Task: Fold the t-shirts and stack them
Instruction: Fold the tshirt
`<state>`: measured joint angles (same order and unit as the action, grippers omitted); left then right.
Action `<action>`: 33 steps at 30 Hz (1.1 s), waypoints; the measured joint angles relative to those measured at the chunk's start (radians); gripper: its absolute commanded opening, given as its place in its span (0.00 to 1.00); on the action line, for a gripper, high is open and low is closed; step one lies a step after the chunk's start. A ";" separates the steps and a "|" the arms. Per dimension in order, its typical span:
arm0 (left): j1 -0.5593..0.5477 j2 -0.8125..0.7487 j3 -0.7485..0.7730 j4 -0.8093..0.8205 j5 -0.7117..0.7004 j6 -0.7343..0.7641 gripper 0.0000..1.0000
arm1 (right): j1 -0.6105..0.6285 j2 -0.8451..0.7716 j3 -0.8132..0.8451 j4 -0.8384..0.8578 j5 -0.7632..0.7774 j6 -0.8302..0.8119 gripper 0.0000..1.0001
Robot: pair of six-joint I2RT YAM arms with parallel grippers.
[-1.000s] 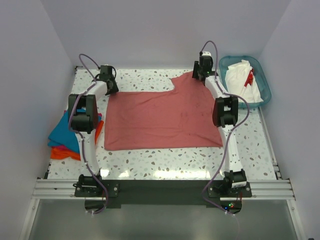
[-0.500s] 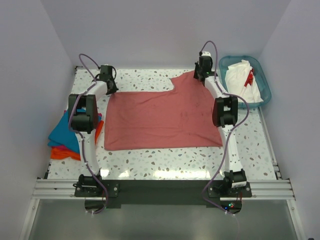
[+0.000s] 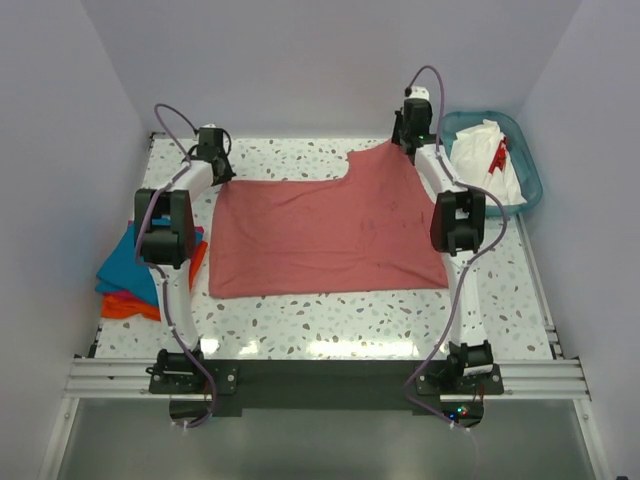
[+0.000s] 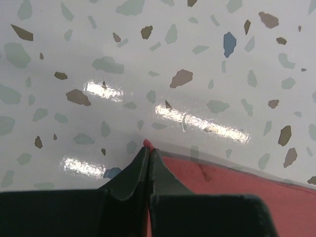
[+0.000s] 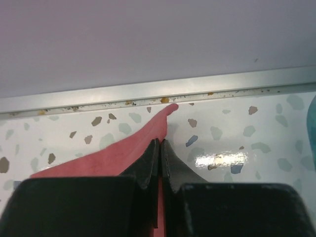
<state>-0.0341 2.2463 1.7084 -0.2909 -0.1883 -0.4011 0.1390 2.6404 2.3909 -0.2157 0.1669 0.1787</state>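
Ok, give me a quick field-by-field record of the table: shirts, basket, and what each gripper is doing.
spread shirt: salmon-red t-shirt, lying flat on the table
left gripper: shut on its far left corner
right gripper: shut on its far right corner
basket: teal basket, far right, holding a white t-shirt with a red mark
left pile: teal blue t-shirt over orange t-shirt
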 measured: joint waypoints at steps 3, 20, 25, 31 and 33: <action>0.002 -0.026 -0.005 0.014 -0.002 0.000 0.00 | 0.000 -0.062 -0.021 0.009 0.000 0.000 0.00; 0.013 -0.164 -0.140 0.056 -0.018 0.000 0.00 | -0.003 -0.478 -0.570 0.087 0.006 0.070 0.00; 0.014 -0.251 -0.221 0.060 -0.038 -0.008 0.00 | -0.003 -0.615 -0.757 0.085 0.005 0.118 0.00; 0.014 -0.358 -0.319 0.066 -0.060 -0.030 0.00 | -0.003 -0.805 -0.941 0.085 0.007 0.166 0.00; 0.014 -0.382 -0.348 0.066 -0.063 -0.039 0.00 | -0.003 -0.872 -0.996 0.084 0.008 0.180 0.00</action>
<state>-0.0200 1.8641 1.3605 -0.2249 -0.2516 -0.4404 0.1364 1.7687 1.3952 -0.1314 0.1749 0.3584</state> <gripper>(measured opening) 0.021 0.014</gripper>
